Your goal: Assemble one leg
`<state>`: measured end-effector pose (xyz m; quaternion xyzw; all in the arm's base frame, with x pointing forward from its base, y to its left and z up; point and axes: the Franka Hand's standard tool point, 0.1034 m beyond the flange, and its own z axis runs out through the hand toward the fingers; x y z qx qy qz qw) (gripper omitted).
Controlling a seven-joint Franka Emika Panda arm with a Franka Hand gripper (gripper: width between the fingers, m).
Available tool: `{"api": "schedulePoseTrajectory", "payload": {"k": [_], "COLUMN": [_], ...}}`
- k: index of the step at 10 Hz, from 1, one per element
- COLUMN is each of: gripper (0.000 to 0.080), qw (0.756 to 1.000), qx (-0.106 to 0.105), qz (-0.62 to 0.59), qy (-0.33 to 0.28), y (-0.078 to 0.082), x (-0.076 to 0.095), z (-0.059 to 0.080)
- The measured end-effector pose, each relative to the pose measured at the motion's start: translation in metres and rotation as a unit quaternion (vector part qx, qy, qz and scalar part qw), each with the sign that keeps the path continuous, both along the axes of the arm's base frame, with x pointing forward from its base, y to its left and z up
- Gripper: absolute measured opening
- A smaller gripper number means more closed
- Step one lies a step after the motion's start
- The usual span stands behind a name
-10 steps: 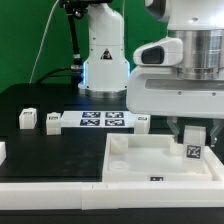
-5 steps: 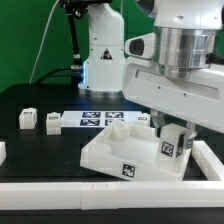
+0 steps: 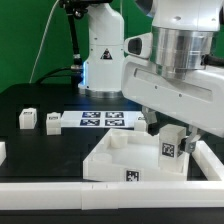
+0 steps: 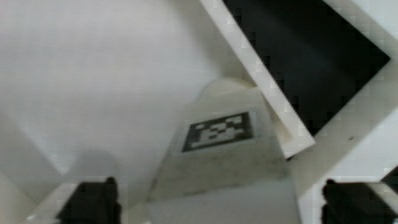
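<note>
Shifting slightly since half a second ago, the large white square piece with corner sockets (image 3: 135, 160) is lying a little flatter and more squarely against the white frame rail (image 3: 40, 188) in front, whereas a second ago it was sitting well to the exterior view's right. Above it, the Panda arm's bulky white wrist is hanging over the piece's corner on the exterior view's right, and the gripper (image 3: 170, 135) is reaching down there, its dark fingertips (image 4: 93, 200) showing in the wrist view on either side of a tagged white block. That block, the leg (image 3: 171, 147), is standing upright at the square piece's corner, its tag facing the exterior camera; whether it is seated in the socket cannot be told. The pincer is looking opened wide around the leg, probably not clamping it, though actual contact of the pads is hidden in both views. Farther off, the marker board (image 3: 98, 121) is lying on the black table (image 3: 30, 100), with two spare legs (image 3: 28, 119) just beside it. Judging by its look, the leg is going to behave as a light, stiff, smooth plastic cuboid, so gripping squarely across two flat opposite faces near mid-height seems safest against slipping or tilting.
</note>
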<state>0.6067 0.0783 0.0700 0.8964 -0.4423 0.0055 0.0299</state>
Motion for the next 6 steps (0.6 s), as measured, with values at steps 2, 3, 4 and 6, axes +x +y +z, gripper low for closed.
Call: {"api": "schedulePoseTrajectory", "payload": {"k": [2,3,4,6], "gripper": [0.0646,0.0646,0.0649,0.0649], "qw": [1.000,1.000,1.000,1.000], "qx": [0.000,0.000,0.000,0.000], "qz": [0.000,0.000,0.000,0.000], "qy": [0.000,0.000,0.000,0.000], "y": [0.0000,0.0001,0.0001,0.0001], "x": [0.0000,0.0000,-0.0001,-0.0001], "z": [-0.0001,-0.0001,-0.0001,-0.0001]}}
